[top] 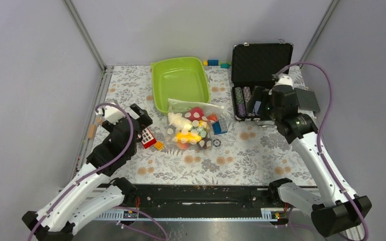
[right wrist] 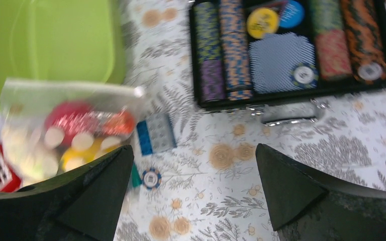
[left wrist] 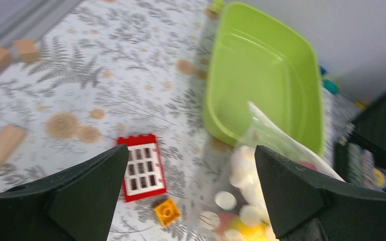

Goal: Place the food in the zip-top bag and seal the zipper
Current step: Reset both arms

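Note:
The clear zip-top bag (top: pixel 193 125) lies on the floral table just in front of the green tray, with the toy food (top: pixel 188 131) inside it: red, white, yellow and orange pieces. The bag also shows in the left wrist view (left wrist: pixel 261 165) and the right wrist view (right wrist: pixel 65 130). Its mouth edge with the zipper (top: pixel 193 103) lies against the tray; I cannot tell whether it is pressed shut. My left gripper (top: pixel 141 119) is open and empty, left of the bag above a red block. My right gripper (top: pixel 255 107) is open and empty, right of the bag by the chip case.
A lime-green tray (top: pixel 181 83) stands behind the bag. An open black case of poker chips (top: pixel 259 83) sits at the back right. A red window block (top: pixel 148 137), a small orange block (top: pixel 158 145), a blue-grey block (top: pixel 219 125) and a loose chip (top: pixel 217 142) lie around the bag.

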You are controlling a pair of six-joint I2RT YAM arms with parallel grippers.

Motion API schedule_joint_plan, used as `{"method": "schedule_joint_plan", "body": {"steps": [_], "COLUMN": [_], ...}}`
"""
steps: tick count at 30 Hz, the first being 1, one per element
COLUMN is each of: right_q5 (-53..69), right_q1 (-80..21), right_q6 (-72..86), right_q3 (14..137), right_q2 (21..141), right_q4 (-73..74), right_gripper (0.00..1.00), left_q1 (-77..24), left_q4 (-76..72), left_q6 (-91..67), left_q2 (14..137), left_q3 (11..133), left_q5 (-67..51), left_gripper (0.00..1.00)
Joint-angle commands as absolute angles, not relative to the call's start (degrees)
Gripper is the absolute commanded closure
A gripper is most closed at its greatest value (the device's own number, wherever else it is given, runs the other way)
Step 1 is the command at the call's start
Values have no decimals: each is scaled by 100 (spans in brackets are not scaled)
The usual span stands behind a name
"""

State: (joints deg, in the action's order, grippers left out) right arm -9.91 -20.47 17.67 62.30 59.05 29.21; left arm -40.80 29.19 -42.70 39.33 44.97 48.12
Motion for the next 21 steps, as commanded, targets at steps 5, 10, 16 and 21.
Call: {"method": "schedule_joint_plan", "body": {"steps": [5, 10, 16, 21], "right_q5": [-1284, -1551, -1863, -1891], "right_q1": [-1125, -1132, -1122, -1127], "right_q6": [2889, 2643, 2529, 2479], "right_q3": [5795, 5590, 5167, 4981], "right_q2": [6005, 5789, 5357, 5115], "right_q4": [2950, 2896, 2579, 2409], "right_gripper": [0, 0, 0, 0], "left_q1": [-2539, -2203, -2021, -1986], "left_q4": [3568, 3621, 3494, 3430], "left_q6": [-4706, -4772, -4726, -4665], "left_q2": [4141, 4398, 4491, 4478], "left_q3": [4678, 4695, 4635, 4610], "left_q5": [4001, 3767, 3536, 3501], "left_gripper": [1, 1, 1, 1]}}
